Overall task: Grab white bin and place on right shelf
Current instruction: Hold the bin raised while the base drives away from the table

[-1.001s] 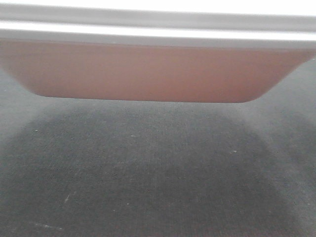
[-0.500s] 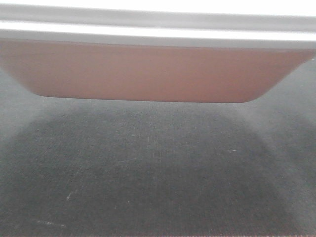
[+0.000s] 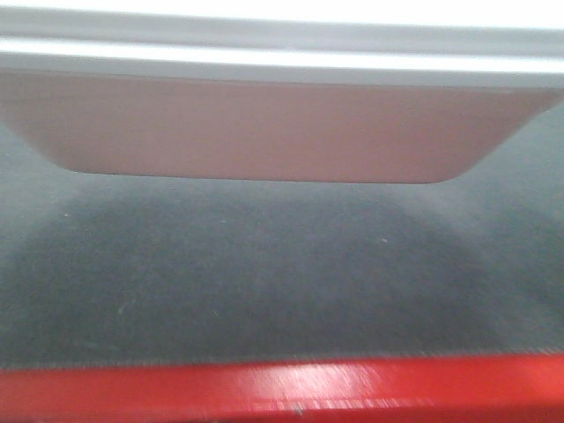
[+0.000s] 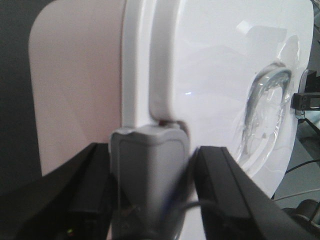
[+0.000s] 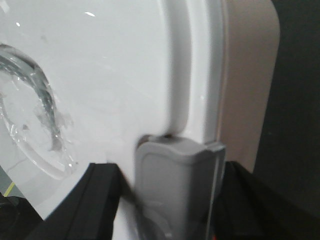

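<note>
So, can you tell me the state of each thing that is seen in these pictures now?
white bin: seems raised off the dark floor
lid: on, closed
left claw: shut on the bin's grey latch
right claw: shut on the other grey latch
red bar: blurred, at the bottom edge of the front view

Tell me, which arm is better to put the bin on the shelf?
Neither alone. The left tool clamps a grey clip on one end of the bin; the right tool clamps a second clip on the other end. Equal grips, so both should probably carry it together.
</note>
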You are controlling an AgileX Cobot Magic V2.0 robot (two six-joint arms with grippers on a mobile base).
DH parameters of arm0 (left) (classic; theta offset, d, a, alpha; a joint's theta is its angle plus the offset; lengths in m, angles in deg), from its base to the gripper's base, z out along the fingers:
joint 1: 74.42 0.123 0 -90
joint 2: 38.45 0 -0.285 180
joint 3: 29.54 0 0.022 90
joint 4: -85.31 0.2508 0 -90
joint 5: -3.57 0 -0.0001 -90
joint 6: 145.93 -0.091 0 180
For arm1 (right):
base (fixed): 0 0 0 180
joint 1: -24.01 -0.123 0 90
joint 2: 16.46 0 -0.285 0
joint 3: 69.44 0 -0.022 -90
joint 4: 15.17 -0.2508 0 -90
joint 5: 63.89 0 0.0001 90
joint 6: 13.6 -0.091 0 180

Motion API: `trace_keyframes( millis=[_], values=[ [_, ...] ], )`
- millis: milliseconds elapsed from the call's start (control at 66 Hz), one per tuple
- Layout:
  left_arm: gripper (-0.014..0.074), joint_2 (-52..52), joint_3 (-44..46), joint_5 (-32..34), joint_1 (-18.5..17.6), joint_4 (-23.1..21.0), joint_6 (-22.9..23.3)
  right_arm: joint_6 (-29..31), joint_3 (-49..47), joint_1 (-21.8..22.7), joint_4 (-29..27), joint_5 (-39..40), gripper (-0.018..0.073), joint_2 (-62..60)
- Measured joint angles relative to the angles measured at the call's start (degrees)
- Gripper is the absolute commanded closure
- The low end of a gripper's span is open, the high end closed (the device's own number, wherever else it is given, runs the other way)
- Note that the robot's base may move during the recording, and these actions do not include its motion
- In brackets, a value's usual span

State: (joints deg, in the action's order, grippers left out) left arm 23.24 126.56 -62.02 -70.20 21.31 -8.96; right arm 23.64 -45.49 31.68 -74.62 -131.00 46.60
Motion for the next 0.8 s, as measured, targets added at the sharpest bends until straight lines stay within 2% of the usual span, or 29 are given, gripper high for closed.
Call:
trace_keyframes(
  millis=[804],
  values=[
    [0.0399, -1.3, 0.0, 0.0, 0.0, 0.3, 0.0, 0.0, 0.0, 0.0, 0.0, -0.1, 0.0265, 0.0]
  ],
)
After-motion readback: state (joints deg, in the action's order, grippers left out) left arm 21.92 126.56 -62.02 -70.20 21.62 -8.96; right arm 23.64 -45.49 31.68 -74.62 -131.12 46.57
